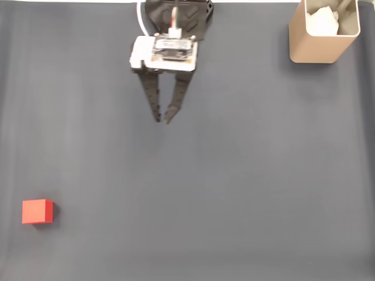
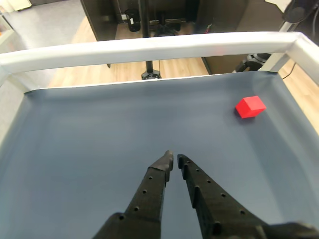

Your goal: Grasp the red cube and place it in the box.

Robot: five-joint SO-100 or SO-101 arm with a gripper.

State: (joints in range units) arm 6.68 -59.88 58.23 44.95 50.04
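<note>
The red cube (image 1: 37, 211) lies on the dark mat at the lower left of the fixed view; in the wrist view the red cube (image 2: 250, 106) sits far off to the upper right. My gripper (image 1: 163, 119) hangs near the top centre of the fixed view, well away from the cube, its black fingers nearly touching at the tips with nothing between them. The wrist view shows my gripper (image 2: 175, 158) shut over bare mat. The box (image 1: 323, 32), tan with rounded corners, stands at the top right corner and holds something white and crumpled.
A dark grey mat (image 1: 234, 193) covers the table. A white raised rail (image 2: 149, 47) borders the table's far edge and right side in the wrist view, with floor and furniture legs beyond it.
</note>
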